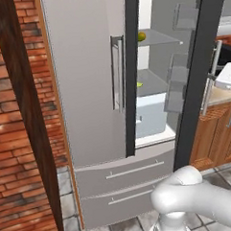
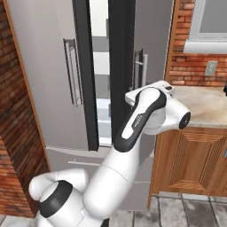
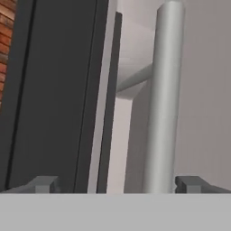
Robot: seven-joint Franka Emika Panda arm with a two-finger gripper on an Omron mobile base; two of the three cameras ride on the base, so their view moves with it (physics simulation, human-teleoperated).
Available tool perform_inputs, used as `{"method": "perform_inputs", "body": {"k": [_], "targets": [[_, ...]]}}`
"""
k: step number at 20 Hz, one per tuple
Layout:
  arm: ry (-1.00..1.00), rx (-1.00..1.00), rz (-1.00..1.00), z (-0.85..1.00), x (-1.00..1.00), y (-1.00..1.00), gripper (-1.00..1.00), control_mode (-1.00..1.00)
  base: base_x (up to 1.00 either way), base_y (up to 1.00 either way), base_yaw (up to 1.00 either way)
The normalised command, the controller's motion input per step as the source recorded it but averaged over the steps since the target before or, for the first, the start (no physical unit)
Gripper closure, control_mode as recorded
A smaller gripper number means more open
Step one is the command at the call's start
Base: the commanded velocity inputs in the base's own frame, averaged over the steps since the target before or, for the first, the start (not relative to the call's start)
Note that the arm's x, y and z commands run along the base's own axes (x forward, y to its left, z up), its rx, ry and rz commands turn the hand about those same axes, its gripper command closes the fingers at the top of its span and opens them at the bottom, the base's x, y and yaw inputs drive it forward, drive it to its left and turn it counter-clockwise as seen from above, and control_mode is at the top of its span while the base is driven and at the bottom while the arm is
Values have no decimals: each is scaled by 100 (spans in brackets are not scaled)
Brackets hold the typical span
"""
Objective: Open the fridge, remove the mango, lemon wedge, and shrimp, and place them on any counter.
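Fridge (image 1: 87, 90): tall pale-grey double-door unit at 12 o'clock of our base. We find its right door (image 1: 201, 69) swung open, its left door shut, both drawers below shut. We judge the opening step still under way.

Mango (image 1: 141, 36): round yellow-green fruit on the upper grey shelf (image 1: 156, 38), at about 1 o'clock from the left door's handle (image 1: 117, 74). Not yet removed.

Lemon wedge (image 1: 139, 84): thin yellow-green sliver on the middle shelf, at 6 o'clock below the mango. Not yet removed.

Shrimp: we cannot make it out in the interior. A small pale speck sits low by the white bin, too small to name.

Desk (image 2: 208, 106): beige marbled top at 3 o'clock of the fridge, over brown cabinets. None of the three foods lies on it, so all three transfers remain.

Gripper (image 3: 117, 184): fingers (image 3: 43, 184) spread wide, grasping nothing. The silver bar handle (image 3: 164, 99) of the open door stands between them, untouched as far as we can see.

Writing, brands, labels: "FRANKA" on the arm; none legible on the fridge or desk.
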Motion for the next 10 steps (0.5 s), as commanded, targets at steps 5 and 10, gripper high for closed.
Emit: {"method": "perform_inputs", "body": {"k": [5, 10], "targets": [[18, 10, -6, 22, -56, -80, -100, -100, 0, 0, 0], [22, 22, -33, 16, -80, -95, -100, -100, 0, 0, 0]]}}
